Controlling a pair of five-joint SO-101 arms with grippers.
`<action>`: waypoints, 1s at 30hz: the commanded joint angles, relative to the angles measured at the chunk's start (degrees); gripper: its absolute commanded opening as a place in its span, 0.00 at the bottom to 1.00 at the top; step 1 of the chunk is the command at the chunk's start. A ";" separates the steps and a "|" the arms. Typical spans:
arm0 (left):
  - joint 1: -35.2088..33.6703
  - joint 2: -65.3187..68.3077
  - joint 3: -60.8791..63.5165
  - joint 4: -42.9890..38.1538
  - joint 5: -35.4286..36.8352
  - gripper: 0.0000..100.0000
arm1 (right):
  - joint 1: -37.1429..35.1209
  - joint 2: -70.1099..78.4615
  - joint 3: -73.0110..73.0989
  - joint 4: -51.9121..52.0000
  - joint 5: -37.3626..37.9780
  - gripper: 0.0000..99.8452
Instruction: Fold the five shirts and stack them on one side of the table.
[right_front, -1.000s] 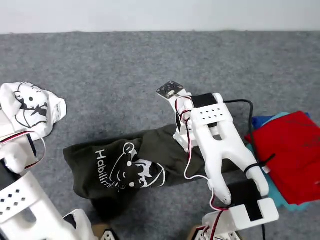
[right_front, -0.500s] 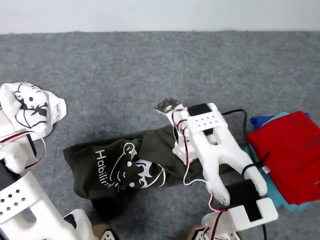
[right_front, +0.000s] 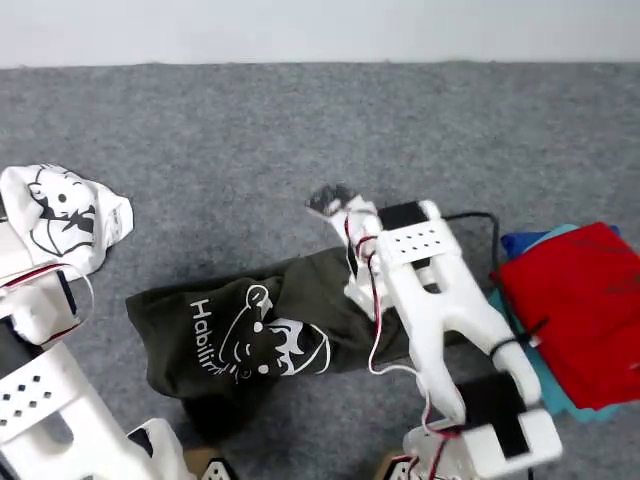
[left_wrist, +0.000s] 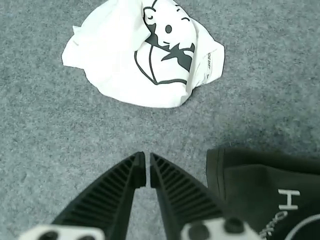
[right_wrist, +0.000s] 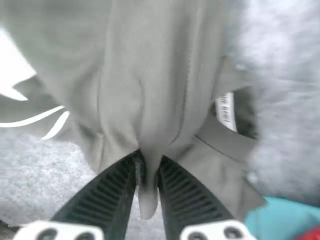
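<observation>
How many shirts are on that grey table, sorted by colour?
white shirt: 1
dark shirt: 1
red shirt: 1
teal shirt: 1
blue shirt: 1
Total: 5 shirts

I see the grey table (right_front: 250, 130) carrying a dark shirt (right_front: 200, 340), a white shirt (right_front: 60, 215) left of it and a red-topped stack (right_front: 585, 300) right of it.
</observation>
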 joint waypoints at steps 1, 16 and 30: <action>0.62 0.18 1.01 -4.22 0.44 0.02 | 0.04 -8.40 -8.18 9.63 3.16 0.01; 14.86 40.53 -19.38 2.29 0.26 0.12 | 0.04 -19.38 2.81 9.63 7.21 0.01; 20.04 64.26 -34.07 13.45 -6.07 0.12 | -0.22 -19.03 2.90 9.54 7.12 0.01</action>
